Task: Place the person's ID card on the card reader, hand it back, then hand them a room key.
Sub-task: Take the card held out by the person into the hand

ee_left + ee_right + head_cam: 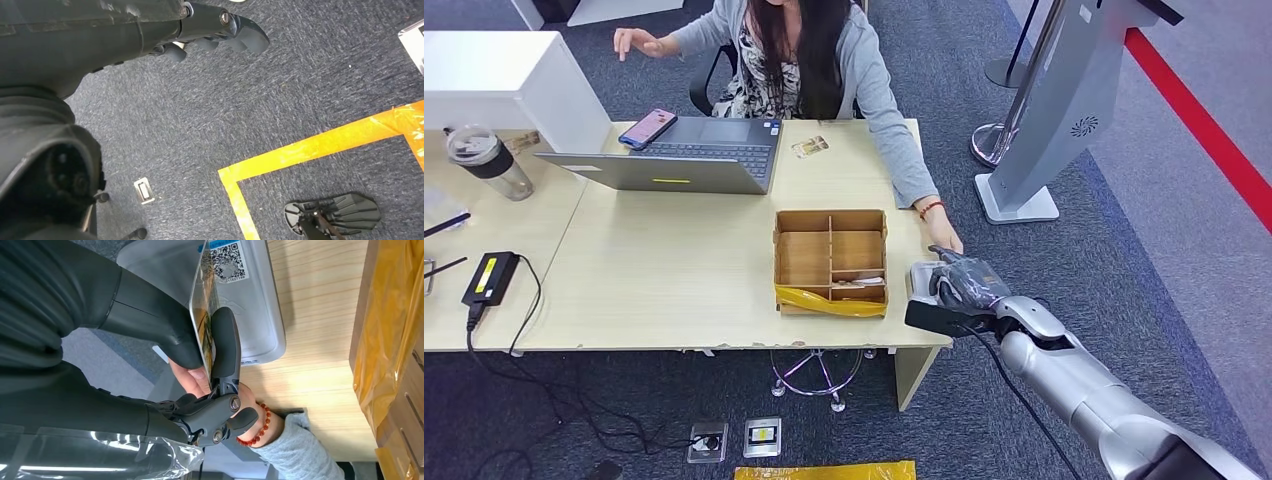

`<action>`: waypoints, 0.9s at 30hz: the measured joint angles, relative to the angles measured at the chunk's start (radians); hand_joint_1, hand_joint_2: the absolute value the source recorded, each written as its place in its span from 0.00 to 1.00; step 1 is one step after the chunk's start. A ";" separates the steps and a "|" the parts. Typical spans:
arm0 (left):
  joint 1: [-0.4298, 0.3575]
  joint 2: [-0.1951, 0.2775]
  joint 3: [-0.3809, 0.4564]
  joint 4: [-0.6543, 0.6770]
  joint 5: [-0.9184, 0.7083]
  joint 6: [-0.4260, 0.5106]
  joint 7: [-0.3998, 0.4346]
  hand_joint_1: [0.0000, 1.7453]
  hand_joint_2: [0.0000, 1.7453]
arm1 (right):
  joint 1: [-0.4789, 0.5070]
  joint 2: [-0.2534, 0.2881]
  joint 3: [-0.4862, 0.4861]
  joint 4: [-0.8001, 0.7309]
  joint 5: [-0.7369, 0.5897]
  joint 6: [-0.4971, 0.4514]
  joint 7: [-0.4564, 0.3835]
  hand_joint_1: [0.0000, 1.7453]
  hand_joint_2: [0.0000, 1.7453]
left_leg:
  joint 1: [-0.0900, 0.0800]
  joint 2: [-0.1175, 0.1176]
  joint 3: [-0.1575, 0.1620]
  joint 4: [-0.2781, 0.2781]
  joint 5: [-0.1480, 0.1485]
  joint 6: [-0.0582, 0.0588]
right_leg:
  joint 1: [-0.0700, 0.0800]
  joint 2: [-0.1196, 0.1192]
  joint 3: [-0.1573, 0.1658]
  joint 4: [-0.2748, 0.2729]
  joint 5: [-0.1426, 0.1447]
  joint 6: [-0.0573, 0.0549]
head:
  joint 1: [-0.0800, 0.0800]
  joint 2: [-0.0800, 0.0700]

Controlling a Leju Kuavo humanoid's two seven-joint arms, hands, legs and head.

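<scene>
My right hand hangs over the desk's right end and pinches the ID card on edge between its thumb and a dark finger. The card stands just above the grey card reader, which carries a QR sticker. The person's hand, with a red bead bracelet, reaches in beside my fingers at the card's far end; I cannot tell whether it touches the card. In the head view that hand lies just beyond mine. My left hand hangs over the carpet, holding nothing.
A partitioned cardboard box with yellow tape and a few cards inside stands left of the reader. Farther back are a laptop with a phone on it and a loose card. A grey kiosk stands right of the desk.
</scene>
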 joint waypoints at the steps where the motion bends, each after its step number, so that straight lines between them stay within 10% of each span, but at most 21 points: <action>1: -0.001 0.000 0.000 0.000 0.000 -0.001 -0.001 0.00 0.00 | 0.001 0.000 -0.002 0.000 0.000 0.000 0.000 1.00 1.00 | 0.000 0.000 0.000 0.000 0.000 0.000 | 0.000 0.000 0.000 0.000 0.000 0.000 | 0.000 0.000; 27: -0.018 0.005 -0.001 0.000 -0.021 -0.021 -0.006 0.00 0.00 | -0.225 -0.070 -0.177 -0.233 0.024 0.073 0.064 1.00 1.00 | 0.000 0.000 0.000 0.000 0.000 0.000 | 0.000 0.000 0.000 0.000 0.000 0.000 | 0.000 0.000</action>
